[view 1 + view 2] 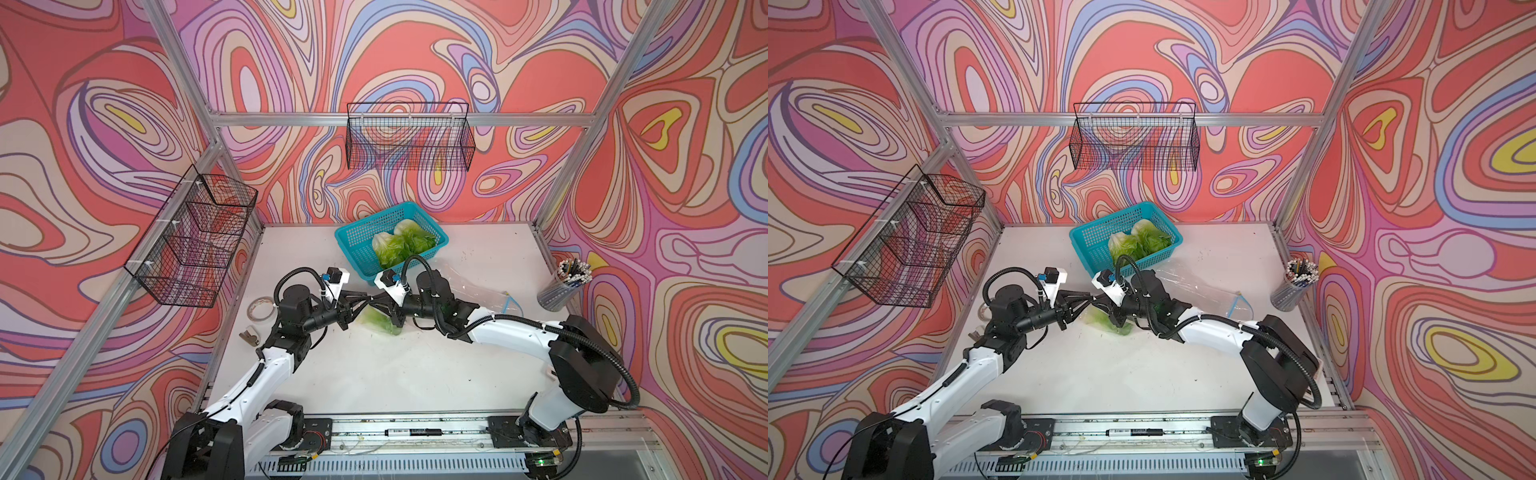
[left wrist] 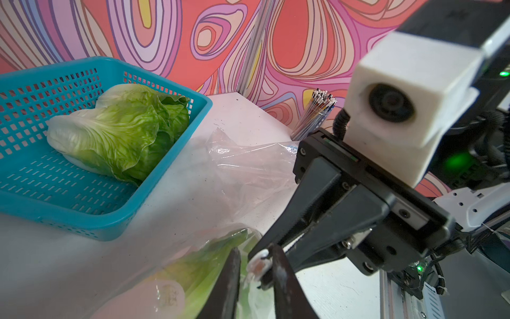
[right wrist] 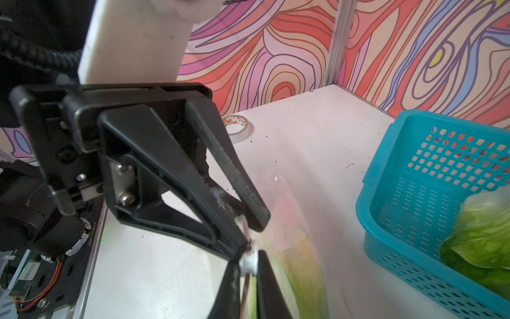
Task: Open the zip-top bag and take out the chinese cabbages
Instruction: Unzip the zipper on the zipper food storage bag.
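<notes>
Far left on the counter (image 1: pixel 374 374), a tape roll (image 1: pixel 259 309) lies flat, well clear of the action. Moving in, the left end effector (image 1: pixel 369 300) reaches across to mid-counter, and its fingers (image 3: pixel 237 179) are just a sliver apart at the tips, right at the mouth of the bag (image 2: pixel 165 292). There is clear film between them, but I cannot tell whether they actually pinch it.

The bag lies on the counter between the two arms with one cabbage (image 2: pixel 204 265) inside it, its green leaves showing through the plastic.

Tip to tip with the left one comes the right end effector (image 2: pixel 263 258). Its jaws are together and clamped on the bag's edge, with a small white piece of that edge nipped between the tips.

Just behind the pair is the teal basket (image 1: pixel 353 243), near the back wall. Two cabbages (image 1: pixel 386 249) already lie in it side by side, white bases towards the back and leaves towards the arms.

Further right, behind the right arm, a loose bag (image 1: pixel 482 293) lies flat with a blue strip at its far end. A cup (image 1: pixel 559 291) of pencils stands at the right edge.
</notes>
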Motion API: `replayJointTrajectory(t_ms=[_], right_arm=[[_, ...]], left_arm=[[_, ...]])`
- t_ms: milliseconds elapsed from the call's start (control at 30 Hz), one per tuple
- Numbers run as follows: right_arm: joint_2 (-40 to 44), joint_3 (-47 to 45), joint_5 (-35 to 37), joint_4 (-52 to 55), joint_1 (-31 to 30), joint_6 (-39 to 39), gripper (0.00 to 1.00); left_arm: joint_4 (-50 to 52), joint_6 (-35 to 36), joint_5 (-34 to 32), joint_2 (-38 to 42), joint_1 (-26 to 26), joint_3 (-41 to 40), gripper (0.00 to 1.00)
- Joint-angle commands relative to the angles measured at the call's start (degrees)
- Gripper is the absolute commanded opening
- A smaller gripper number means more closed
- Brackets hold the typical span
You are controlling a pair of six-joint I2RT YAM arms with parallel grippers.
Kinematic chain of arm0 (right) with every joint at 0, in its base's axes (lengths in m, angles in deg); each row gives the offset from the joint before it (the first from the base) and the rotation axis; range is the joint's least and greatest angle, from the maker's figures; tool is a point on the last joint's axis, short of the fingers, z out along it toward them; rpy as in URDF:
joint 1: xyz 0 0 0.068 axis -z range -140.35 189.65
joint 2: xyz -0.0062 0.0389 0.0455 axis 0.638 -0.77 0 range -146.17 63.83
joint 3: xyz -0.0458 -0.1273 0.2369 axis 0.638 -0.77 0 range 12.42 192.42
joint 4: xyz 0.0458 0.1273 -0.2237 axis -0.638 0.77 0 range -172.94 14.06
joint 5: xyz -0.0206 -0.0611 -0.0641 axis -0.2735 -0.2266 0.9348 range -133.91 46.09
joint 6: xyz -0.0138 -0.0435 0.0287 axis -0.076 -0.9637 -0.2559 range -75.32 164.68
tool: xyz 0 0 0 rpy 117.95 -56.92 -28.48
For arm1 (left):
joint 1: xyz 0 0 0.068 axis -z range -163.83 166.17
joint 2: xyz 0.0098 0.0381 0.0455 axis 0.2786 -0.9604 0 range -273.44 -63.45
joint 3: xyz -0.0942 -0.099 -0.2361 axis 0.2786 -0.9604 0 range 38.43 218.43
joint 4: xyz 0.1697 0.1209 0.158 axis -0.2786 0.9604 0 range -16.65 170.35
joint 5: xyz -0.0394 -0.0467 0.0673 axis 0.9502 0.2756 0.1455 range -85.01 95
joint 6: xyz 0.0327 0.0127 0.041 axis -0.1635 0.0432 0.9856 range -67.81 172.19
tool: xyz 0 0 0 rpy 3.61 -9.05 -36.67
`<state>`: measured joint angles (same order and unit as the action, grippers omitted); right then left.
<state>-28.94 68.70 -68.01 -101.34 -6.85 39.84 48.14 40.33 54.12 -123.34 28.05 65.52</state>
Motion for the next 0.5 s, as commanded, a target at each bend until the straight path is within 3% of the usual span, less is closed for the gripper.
replayJointTrajectory(t_ms=[0, 200, 467], right_arm=[[-0.83, 1.52, -0.28, -0.50, 0.45, -0.35, 0.01], [-0.88, 1.48, 0.03, -0.26, 0.60, -0.37, 0.01], [-0.83, 1.82, -0.29, -0.26, 0.74, -0.35, 0.01]], left_arm=[[-2.82, -0.92, 2.39, -0.68, -0.43, -0.95, 0.22], [-2.72, -1.33, 2.16, 0.01, -1.38, -1.68, 0.15], [-2.90, -1.50, 2.61, -0.64, -1.60, -1.91, 0.15]])
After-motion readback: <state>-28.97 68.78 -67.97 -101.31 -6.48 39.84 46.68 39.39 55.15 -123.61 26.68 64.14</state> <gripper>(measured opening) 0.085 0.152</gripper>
